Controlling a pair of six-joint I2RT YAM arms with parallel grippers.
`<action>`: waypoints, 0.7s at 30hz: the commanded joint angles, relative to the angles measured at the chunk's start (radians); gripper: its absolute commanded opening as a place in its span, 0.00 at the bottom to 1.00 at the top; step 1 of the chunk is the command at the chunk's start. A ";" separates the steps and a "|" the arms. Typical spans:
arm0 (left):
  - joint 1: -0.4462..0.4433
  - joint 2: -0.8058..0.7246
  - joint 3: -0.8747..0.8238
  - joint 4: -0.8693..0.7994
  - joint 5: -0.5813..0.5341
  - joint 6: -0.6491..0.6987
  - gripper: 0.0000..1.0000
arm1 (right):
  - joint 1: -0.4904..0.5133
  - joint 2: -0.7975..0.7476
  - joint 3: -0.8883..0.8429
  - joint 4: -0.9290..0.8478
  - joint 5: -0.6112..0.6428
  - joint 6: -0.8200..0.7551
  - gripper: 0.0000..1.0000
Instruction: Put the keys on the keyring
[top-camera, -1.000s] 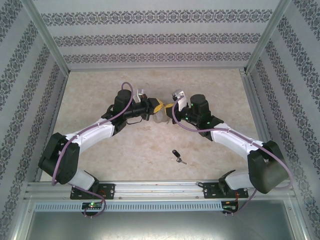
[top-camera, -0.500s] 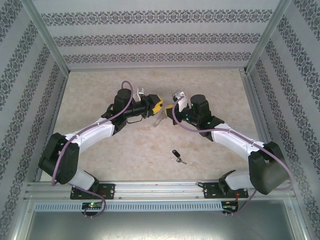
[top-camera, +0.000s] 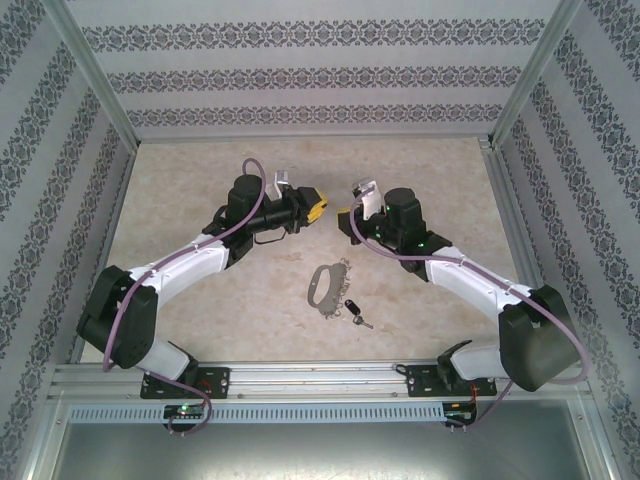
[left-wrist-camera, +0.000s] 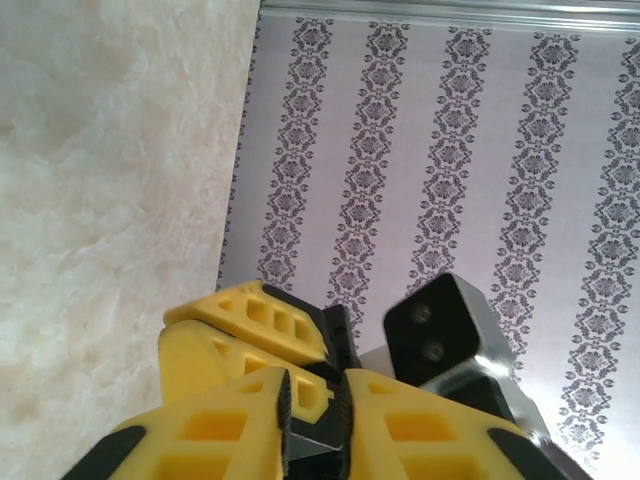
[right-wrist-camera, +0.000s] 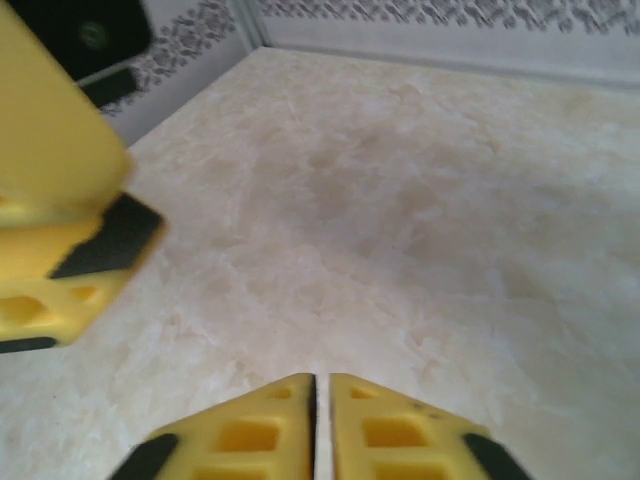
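Flat on the beige table (top-camera: 180, 180), a little below the middle of the overhead frame: the keyring (top-camera: 327, 288), free of both claws. At its lower right end, the key (top-camera: 353, 309), black head right against the rings, touching or just beside impossible to tell, silver blade pointing lower right. Above the frame's middle, left gripper (top-camera: 320, 206) and right gripper (top-camera: 343, 212) nearly tip to tip, well apart from the keyring. In the left wrist view, yellow fingers (left-wrist-camera: 410, 440) parted by a narrow slit, gripping nothing. In the right wrist view, likewise: fingers (right-wrist-camera: 250, 430) a hairline apart, nothing between, bare table beyond
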 joint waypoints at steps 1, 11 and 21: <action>0.022 -0.025 -0.025 -0.027 -0.020 0.072 0.29 | -0.011 0.001 0.008 -0.132 0.111 0.109 0.31; 0.069 -0.073 -0.074 -0.376 -0.099 0.418 0.51 | 0.036 -0.059 -0.118 -0.275 0.140 0.312 0.57; -0.078 -0.121 -0.159 -0.664 -0.130 0.494 0.50 | 0.012 -0.102 -0.132 -0.348 0.298 0.333 0.92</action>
